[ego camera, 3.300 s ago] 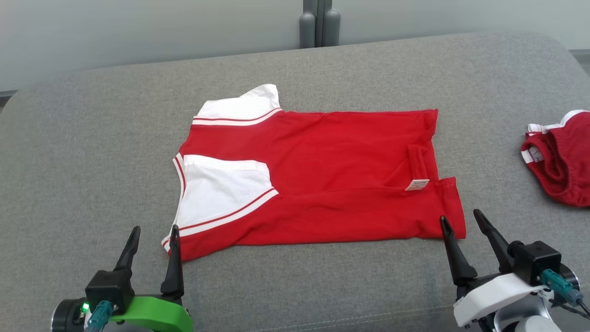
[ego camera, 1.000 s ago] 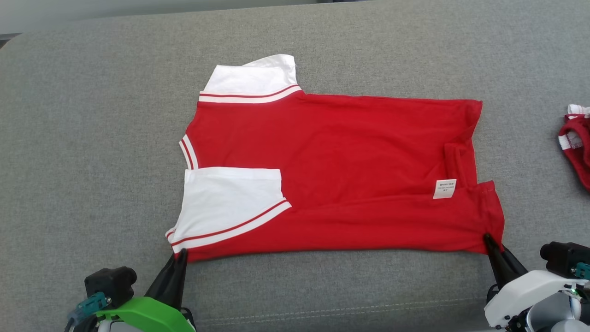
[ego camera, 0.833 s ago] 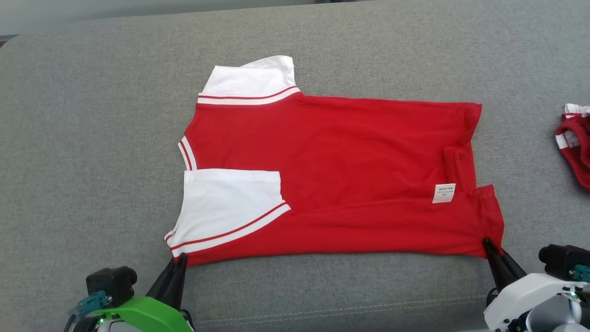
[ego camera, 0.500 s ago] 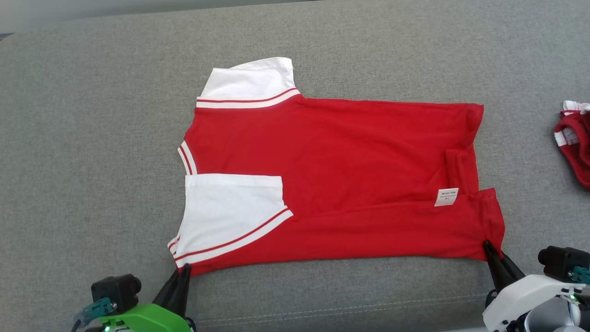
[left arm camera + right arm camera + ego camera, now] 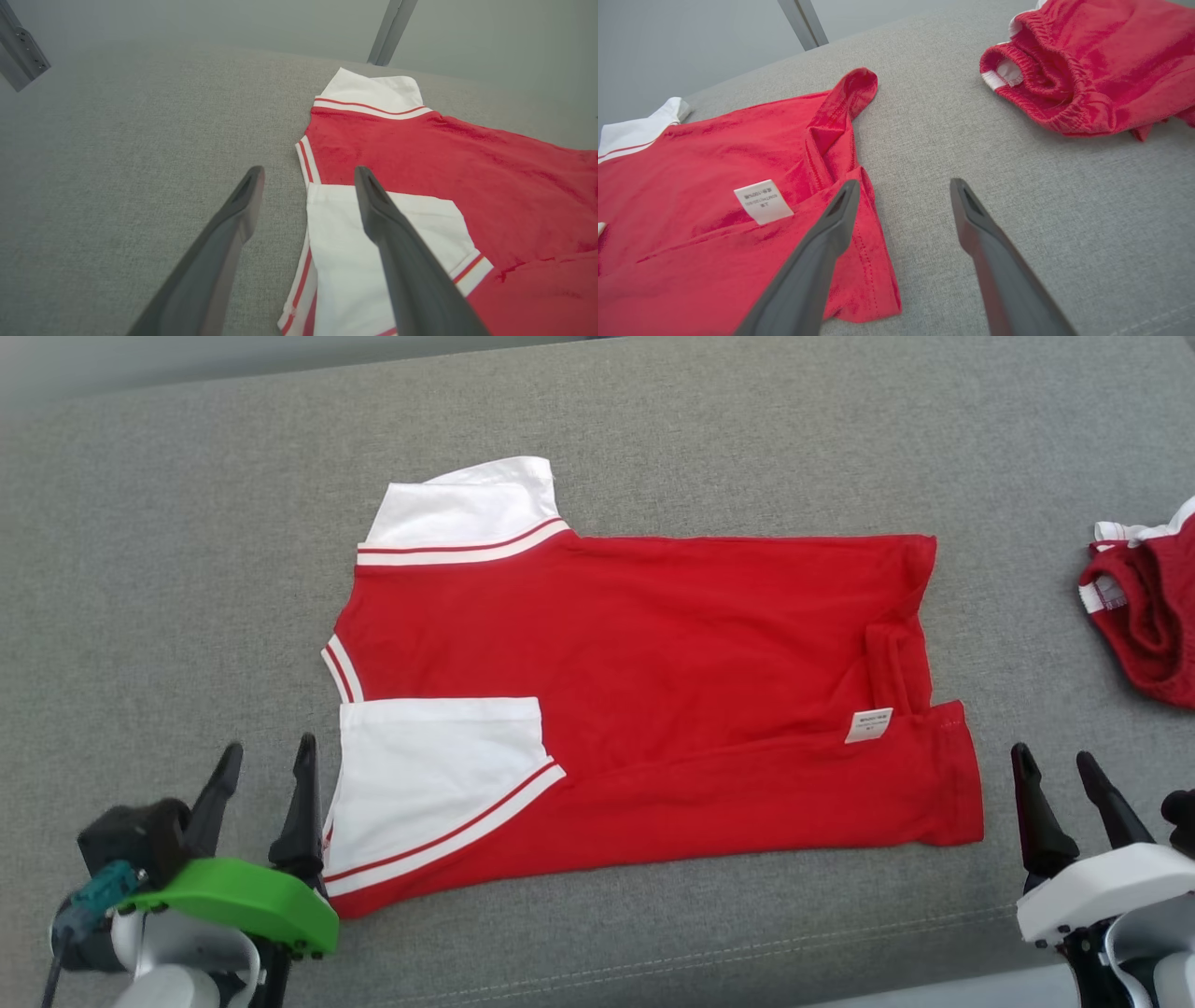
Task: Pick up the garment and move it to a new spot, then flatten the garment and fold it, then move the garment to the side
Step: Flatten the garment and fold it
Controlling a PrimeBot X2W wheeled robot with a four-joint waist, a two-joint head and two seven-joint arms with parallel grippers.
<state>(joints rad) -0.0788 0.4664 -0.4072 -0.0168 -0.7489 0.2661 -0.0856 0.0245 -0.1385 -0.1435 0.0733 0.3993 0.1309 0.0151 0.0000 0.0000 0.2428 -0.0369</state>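
1. Plainly spread out: found the garment (image 5: 653,691), a red shirt with white sleeves, lying about flat near the middle of the grey tabletop (image 5: 187,569), collar end toward the robot's left, hem toward its right.
2. Noted the near sleeve (image 5: 439,756) folded in over the body and a care label (image 5: 868,725) turned up by the hem, a small tuck of cloth beside it; judged the flattening mostly done, less clean at that end.
3. Logged the left claw (image 5: 269,744) open and empty, just off the near sleeve corner; in its wrist view, saw one finger over white sleeve, the other over bare tabletop.
4. Logged the right claw (image 5: 1052,754) open and empty too, just beside the near hem corner, not gripping it.
5. Read both as having just left the two near corners, moving on toward the far side of the shirt; a judgement only.
6. Marked a second red garment (image 5: 1144,635) bunched at the far right, well apart.
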